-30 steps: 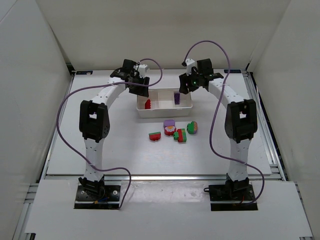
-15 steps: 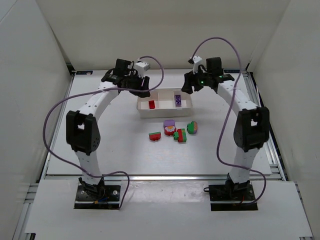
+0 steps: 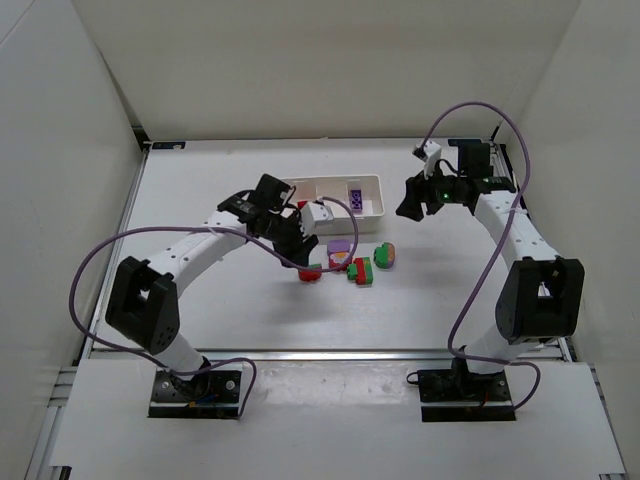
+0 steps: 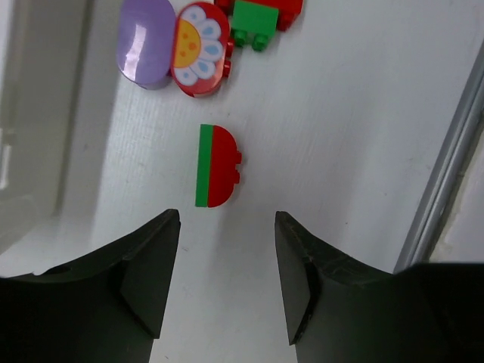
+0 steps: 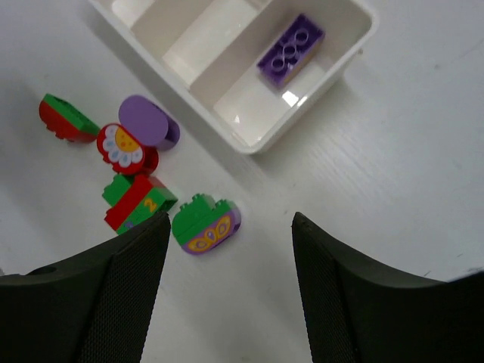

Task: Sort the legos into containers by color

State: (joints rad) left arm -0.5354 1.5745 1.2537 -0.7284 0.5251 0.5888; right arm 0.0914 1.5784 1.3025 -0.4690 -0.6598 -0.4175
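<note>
Left pincer (image 4: 225, 261) gapes — red-green brick (image 4: 217, 166) ahead.

A purple brick (image 5: 290, 48) is lying flat in the tray's (image 5: 318, 89) end compartment — mixed-colour legos (image 5: 206, 224) are sitting clustered just beside the tray.

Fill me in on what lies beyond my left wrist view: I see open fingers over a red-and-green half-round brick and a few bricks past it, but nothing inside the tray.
Observer: The right-end compartment of the tray holds one purple brick.
Operator: Report the middle compartment.
Observer: The part of the middle compartment that shows in the right wrist view is bare.
Operator: Name any loose brick I am missing.
Observer: A green-and-purple brick lies beside the red-and-green stack, on the right arm's side.
Operator: Give me the other arm.
Observer: The right gripper hangs open and empty, off the tray's right end.
</note>
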